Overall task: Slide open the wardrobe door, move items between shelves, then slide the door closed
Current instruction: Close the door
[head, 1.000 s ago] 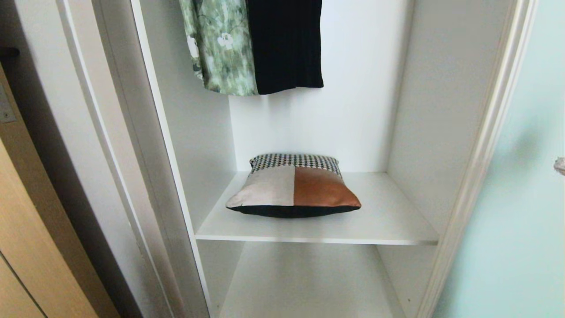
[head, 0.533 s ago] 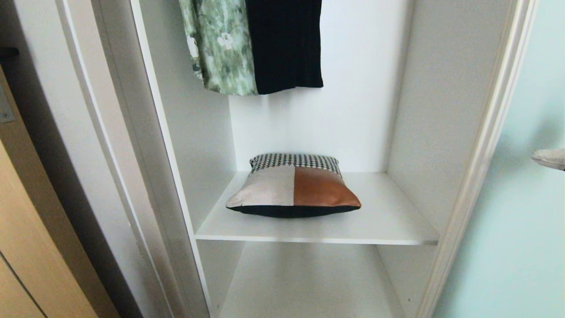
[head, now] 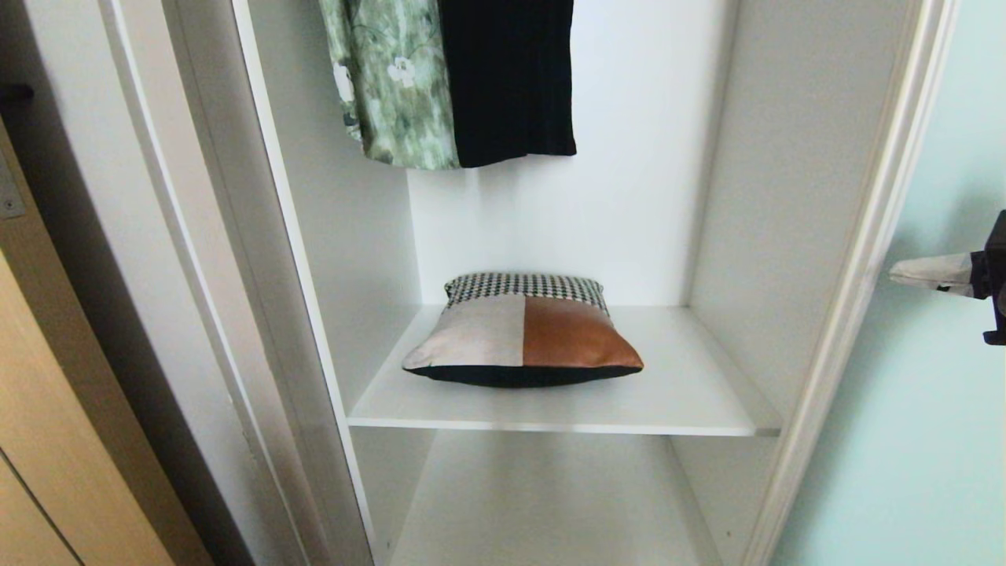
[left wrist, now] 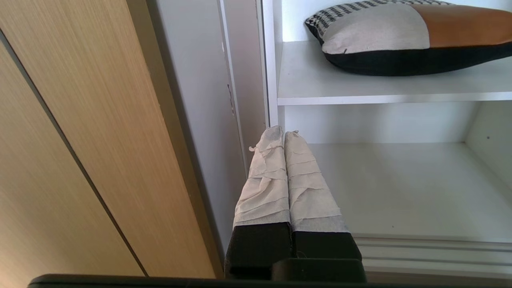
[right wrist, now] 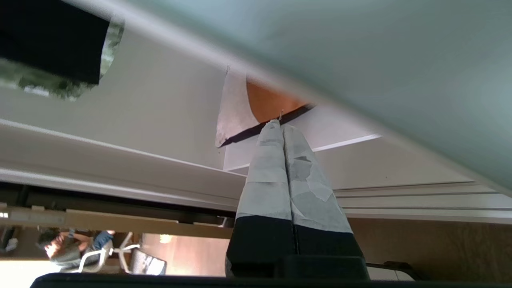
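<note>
A: Head view was checked: why was the right gripper (head: 896, 273) placed before the sliding wardrobe door (head: 935, 440), fingers pressed together and nothing held?

B: A reach toward the cushion (head: 523, 332) was judged likely; it was lying flat on the upper shelf (head: 692, 397), inside the opened wardrobe.

A: What was nearby?

B: Hanging clothes (head: 448, 79) above. The door's frame (head: 857, 275) was between gripper and cushion. The left gripper (left wrist: 285, 134), closed and empty, was kept low beside the lower shelf (left wrist: 400, 188).

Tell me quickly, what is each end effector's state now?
Left end effector: closed, holding nothing.
Right end effector: closed, holding nothing.
</note>
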### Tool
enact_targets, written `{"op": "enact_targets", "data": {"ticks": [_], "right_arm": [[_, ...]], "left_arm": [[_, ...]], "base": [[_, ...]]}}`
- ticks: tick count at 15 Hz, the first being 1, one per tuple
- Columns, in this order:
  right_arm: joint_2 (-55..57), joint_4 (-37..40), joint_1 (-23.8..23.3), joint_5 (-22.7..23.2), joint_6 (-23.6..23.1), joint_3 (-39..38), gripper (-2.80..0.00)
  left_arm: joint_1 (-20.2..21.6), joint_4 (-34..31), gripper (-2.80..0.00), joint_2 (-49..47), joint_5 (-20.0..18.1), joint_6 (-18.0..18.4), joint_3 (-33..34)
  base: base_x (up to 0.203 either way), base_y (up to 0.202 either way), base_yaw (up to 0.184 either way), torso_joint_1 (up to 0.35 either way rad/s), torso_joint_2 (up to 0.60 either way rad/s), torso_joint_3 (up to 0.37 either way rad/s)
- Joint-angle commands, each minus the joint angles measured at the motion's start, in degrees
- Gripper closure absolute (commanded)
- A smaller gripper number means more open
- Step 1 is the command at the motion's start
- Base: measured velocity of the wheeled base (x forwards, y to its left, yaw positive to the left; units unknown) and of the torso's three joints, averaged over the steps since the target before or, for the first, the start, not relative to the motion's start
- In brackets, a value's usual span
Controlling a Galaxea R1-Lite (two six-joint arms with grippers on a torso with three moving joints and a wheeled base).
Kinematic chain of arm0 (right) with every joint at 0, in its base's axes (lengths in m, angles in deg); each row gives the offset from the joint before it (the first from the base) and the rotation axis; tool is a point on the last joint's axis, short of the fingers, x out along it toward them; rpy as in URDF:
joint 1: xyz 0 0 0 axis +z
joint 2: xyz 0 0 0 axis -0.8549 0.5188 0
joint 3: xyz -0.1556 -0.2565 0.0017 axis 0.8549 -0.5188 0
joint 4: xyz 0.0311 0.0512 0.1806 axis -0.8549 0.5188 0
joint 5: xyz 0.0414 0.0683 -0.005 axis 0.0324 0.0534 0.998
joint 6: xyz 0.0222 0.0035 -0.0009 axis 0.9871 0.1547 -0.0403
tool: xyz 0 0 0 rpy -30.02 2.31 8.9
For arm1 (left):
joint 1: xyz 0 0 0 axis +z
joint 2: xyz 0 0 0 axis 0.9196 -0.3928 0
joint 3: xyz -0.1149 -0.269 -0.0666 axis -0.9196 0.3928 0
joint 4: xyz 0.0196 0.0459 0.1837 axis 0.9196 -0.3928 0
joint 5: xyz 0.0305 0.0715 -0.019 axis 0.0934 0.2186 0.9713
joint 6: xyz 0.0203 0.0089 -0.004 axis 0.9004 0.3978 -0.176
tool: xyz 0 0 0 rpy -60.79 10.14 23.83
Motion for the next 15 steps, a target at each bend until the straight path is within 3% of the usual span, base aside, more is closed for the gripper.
{"op": "enact_targets", "data": {"ticks": [1,10,15], "right_arm": [[3.27,0.05,0.26,0.14,0.53,1.61,0.0],[6.49,-0.29,-0.82,0.09,0.9,4.13,0.0],[7.11,-0.2,1.49,-0.13,0.89,4.65,0.0]], "left_arm": [[0.02,-0.01,0.0,-0.1,-0.02,0.04,0.0],[0.02,-0.01,0.0,-0.14,-0.02,0.01,-0.01],[0.02,0.04,0.0,-0.09,-0.02,0.04,0.03]], "base": [[0.0,0.0,0.0,0.0,0.0,0.0],[0.0,0.0,0.0,0.0,0.0,0.0],[0.0,0.0,0.0,0.0,0.0,0.0]]}}
